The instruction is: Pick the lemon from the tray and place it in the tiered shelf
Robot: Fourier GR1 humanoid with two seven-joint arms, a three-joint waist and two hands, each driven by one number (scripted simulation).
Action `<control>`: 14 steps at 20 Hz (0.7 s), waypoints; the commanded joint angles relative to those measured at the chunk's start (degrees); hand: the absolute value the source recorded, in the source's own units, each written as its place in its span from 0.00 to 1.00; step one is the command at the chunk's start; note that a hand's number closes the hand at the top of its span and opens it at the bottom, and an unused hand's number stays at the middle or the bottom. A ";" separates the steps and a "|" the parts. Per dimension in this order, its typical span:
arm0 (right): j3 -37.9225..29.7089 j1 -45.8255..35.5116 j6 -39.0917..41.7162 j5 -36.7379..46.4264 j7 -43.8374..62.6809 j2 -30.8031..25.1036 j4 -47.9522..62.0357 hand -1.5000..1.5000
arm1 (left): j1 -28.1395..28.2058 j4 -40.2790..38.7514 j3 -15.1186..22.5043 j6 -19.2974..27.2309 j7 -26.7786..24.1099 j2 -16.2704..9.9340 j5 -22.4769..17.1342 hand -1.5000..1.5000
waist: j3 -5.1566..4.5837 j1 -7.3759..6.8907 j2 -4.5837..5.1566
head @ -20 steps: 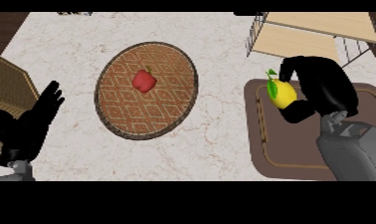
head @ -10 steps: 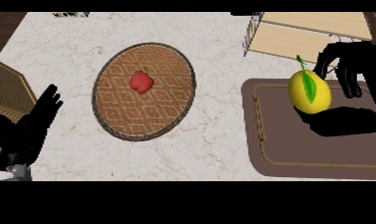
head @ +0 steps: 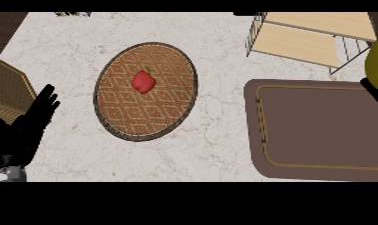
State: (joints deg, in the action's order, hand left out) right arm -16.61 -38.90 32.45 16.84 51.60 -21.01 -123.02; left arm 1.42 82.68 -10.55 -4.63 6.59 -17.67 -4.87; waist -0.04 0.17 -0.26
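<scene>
— Kitchen counter (head: pixel 214 34), seen from above. Whereabouts of the lemon (head: pixel 372 64)?

— At the view's far right edge, only a yellow sliver showing, by the far right corner of the brown tray (head: pixel 317 134) and just right of the tiered shelf (head: pixel 303 44). Long axis roughly upright in the view, as far as can be judged, with most of the fruit cut off.

— Nearer hand?

— Right hand (head: pixel 368 85), a dark scrap touching the lemon's lower end; grip impossible to tell. Left hand (head: pixel 33 124) well apart, resting at the lower left edge, fingers straight and slightly spread, holding nothing.

— Coming move?

— Probably further right, out of view. Red fruit (head: pixel 144 81) on the round woven mat (head: pixel 118 114): no part in it.
</scene>
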 commanded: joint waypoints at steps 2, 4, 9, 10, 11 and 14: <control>-0.64 -10.01 0.70 -1.55 11.57 -4.66 1.89 1.00 | -0.78 -0.31 -0.61 -1.19 1.33 -0.45 -0.66 0.50 | -0.04 -0.19 -0.01; -1.06 -9.93 0.79 2.94 4.68 -9.25 6.60 1.00 | -2.13 -2.01 0.44 0.72 0.04 1.18 1.13 0.50 | -0.04 -0.17 0.22; 1.07 -16.00 2.62 4.45 5.85 -14.29 13.95 1.00 | 0.03 -4.41 -0.86 -1.28 -4.58 0.47 0.94 0.50 | -0.07 -0.59 0.19; 2.01 -17.87 2.86 4.56 5.80 -14.86 16.27 1.00 | -0.35 -1.94 0.14 -1.05 -2.39 0.99 0.97 0.50 | -0.05 -0.71 0.17; 1.08 -14.48 2.55 5.86 -0.06 -16.21 18.17 1.00 | -3.15 -4.94 -1.12 -1.36 -2.36 0.13 0.33 0.50 | -0.02 -0.44 0.33; 2.17 -16.00 2.40 5.96 1.64 -15.93 19.32 1.00 | 0.57 3.39 0.51 0.06 2.32 1.62 0.79 0.50 | 0.02 -0.72 0.12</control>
State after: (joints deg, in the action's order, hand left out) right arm -15.29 -53.75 33.91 21.98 51.10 -35.69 -106.74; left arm 0.15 80.99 -11.17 -5.70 5.87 -17.39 -4.49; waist -0.07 -0.37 -0.07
